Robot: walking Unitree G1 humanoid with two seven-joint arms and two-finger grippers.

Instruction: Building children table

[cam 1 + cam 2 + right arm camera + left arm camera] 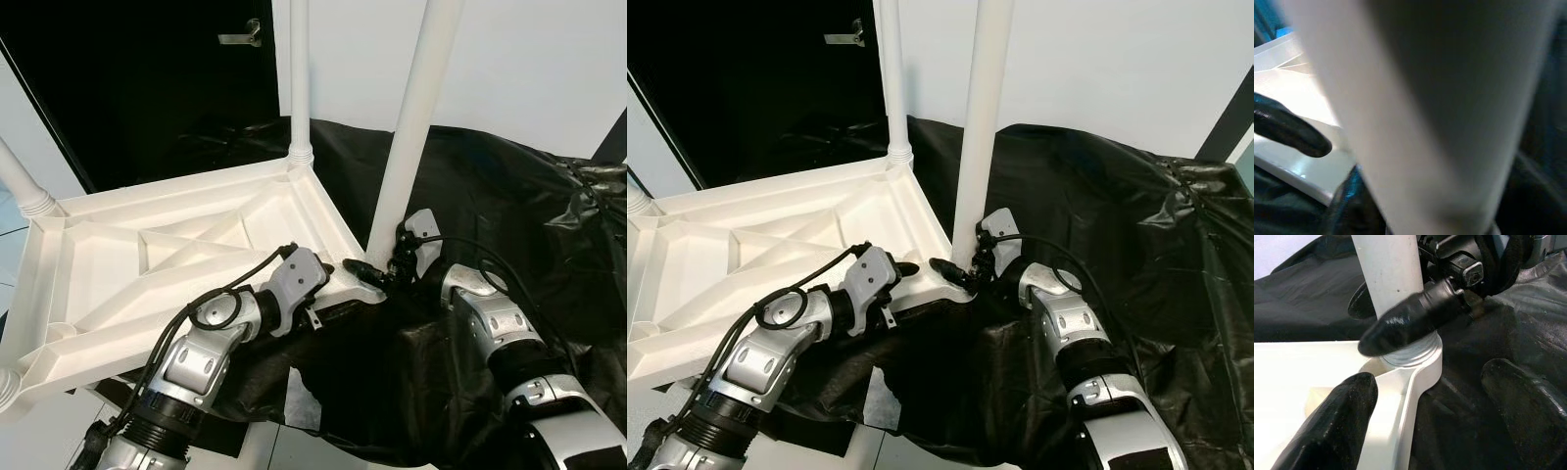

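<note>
The white ribbed tabletop (176, 264) lies upside down; right hand (958, 269) clasps its near leg (980, 127), left hand (1444, 396) open astride the corner.

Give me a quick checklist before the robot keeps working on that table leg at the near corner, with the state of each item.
1. Tabletop lying upside down with ribs facing up: ok.
2. Near leg standing in its corner socket: ok, upright; whether it is fully seated: cannot tell.
3. Right gripper around the base of the near leg: ok, one finger lies across it.
4. Left gripper open astride the tabletop edge at that corner: ok, steadying not confirmed.
5. Far leg upright in its socket: ok.
6. Black sheet clear of the socket: ok.
</note>
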